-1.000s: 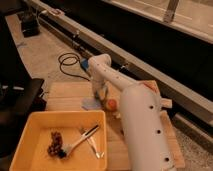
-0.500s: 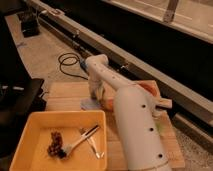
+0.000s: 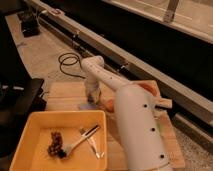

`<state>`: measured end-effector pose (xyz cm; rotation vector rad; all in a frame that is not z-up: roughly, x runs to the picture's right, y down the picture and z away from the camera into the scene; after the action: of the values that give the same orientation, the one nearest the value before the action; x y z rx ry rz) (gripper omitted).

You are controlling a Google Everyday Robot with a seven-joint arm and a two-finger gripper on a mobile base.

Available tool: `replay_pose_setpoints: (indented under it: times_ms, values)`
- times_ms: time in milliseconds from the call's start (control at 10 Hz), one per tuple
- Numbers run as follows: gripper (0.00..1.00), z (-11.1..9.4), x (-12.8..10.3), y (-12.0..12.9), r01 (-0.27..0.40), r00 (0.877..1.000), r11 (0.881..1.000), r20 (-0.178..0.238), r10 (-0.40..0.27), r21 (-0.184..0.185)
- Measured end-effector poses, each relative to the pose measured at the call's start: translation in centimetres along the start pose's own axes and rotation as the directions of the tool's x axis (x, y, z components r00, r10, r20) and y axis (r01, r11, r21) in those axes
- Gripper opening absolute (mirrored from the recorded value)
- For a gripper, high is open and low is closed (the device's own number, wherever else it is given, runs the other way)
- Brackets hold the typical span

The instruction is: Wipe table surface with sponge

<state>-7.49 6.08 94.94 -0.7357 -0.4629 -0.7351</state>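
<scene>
A dim room: speckled floor [image 3: 42, 50] with one coiled black cable [image 3: 69, 62] lying on it, and a long dark rail running diagonally behind.

The single camera view shows one wooden table surface [image 3: 65, 95] in the middle. One white arm [image 3: 135, 120] reaches across it from the lower right. Its gripper [image 3: 91, 98] is down at the far-left part of the boards, clenched, with its tip right at the one blue sponge [image 3: 85, 106]. The sponge lies flat on the wood, just beyond the far edge of the tray. Whether it is pinched or only pressed from above cannot be told.

One yellow tray [image 3: 60, 114] fills the near-left corner. It holds what look like two crossed utensils [image 3: 87, 141] and one dark clump [image 3: 55, 145]. Something orange [image 3: 110, 104] shows beside the arm, but what it is cannot be made out.

The wiping stroke looks to be in hand, with much bare wood left on either side. The next move probably calls for steady downward pressure and a sideways drag, without nudging the tray.
</scene>
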Motion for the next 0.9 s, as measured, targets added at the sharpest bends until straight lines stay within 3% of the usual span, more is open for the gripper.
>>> replay_pose_setpoints:
  times_ms: [300, 700, 900]
  values:
    - [0.0, -0.6, 2.9, 2.6, -0.069, 0.997, 0.997, -0.038, 0.068, -0.023]
    - [0.0, 0.4, 6.6, 0.7, -0.125, 0.991, 0.992, -0.043, 0.125, 0.0]
    - [0.0, 0.6, 6.9, -0.2, -0.121, 0.991, 0.993, -0.049, 0.121, 0.015]
